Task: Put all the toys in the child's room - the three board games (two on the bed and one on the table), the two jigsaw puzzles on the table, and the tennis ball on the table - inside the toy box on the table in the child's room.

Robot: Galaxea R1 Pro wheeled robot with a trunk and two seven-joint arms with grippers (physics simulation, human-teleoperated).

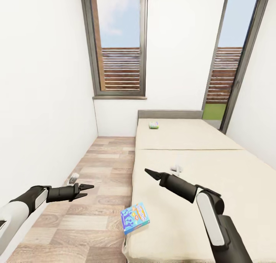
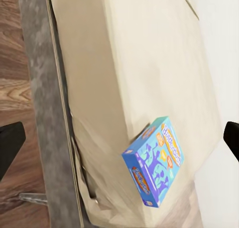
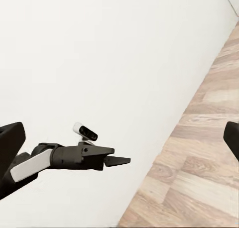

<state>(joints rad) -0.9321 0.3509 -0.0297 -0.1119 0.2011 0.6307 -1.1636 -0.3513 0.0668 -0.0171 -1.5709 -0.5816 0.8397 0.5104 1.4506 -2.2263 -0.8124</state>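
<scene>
A blue cartoon board game (image 1: 135, 218) lies on the near left corner of the bed (image 1: 199, 171), jutting over its edge. A second, pale board game (image 1: 153, 124) rests far off by the grey headboard (image 1: 170, 114). My left gripper (image 1: 89, 191) hovers open over the wood floor, left of the bed and apart from the blue game. The left wrist view looks down on that game (image 2: 157, 163) between its spread fingers (image 2: 10, 143). My right gripper (image 1: 148, 172) hangs open and empty above the mattress, beyond the blue game, with its fingers (image 3: 10, 138) wide apart. The toy box, the table, the jigsaw puzzles and the tennis ball are out of view.
A strip of wood-plank floor (image 1: 103, 171) runs between the white left wall (image 1: 42, 102) and the bed. Tall dark-framed windows (image 1: 119, 41) stand in the far wall and at the right (image 1: 230, 64). The bed's grey frame edge (image 2: 45, 113) borders the floor.
</scene>
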